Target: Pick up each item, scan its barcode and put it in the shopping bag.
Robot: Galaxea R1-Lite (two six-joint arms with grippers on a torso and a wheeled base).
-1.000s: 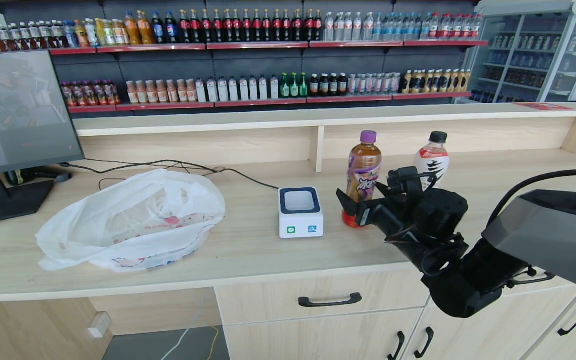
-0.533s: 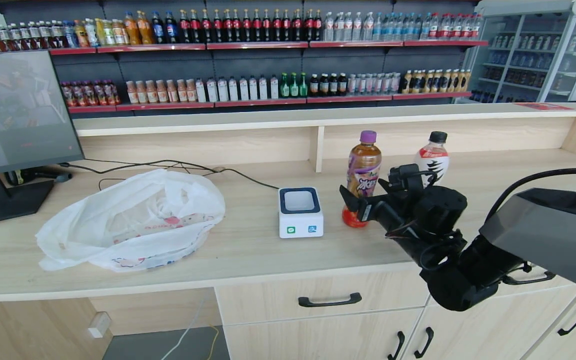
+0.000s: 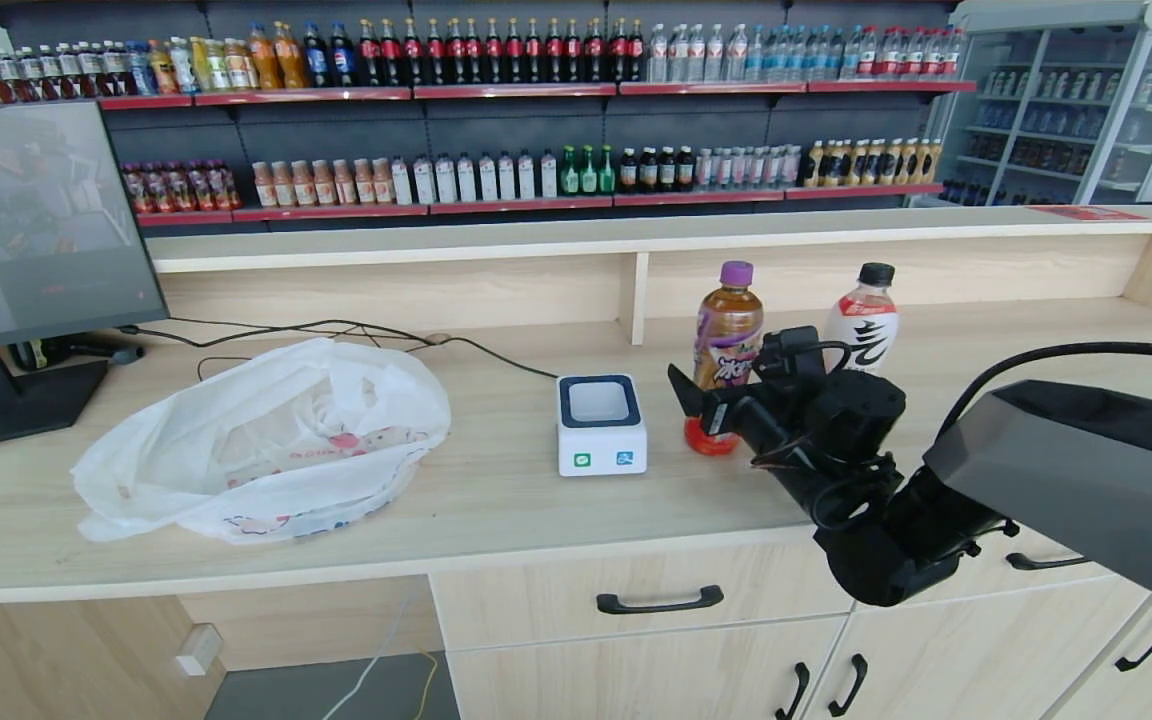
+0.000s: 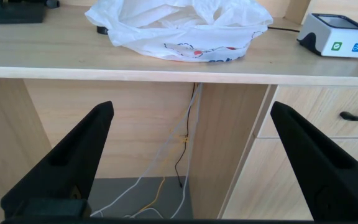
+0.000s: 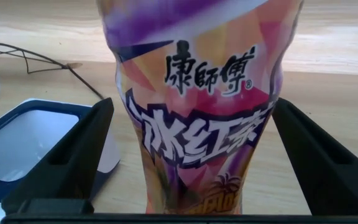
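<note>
Now the right gripper [image 3: 719, 392] brackets the tea bottle [image 3: 728, 325], jaws wide open and not touching it, apparently lined up for a grasp. The bottle stands upright just beside the scanner [image 3: 601, 425], handy for scanning; the left gripper [image 4: 191, 143] hangs open and empty, low by the bag [image 3: 266, 440].

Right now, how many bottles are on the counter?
2: a purple-capped bottle right of the scanner, and a black-capped bottle farther right. The bag may hide more.

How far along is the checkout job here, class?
Done: nothing evident; what the shopping bag holds is unclear. In hand: the open right gripper brackets the purple-capped bottle, which stands on the counter. Left: grasp it, scan at the scanner, bag it, then likewise the black-capped bottle.
</note>
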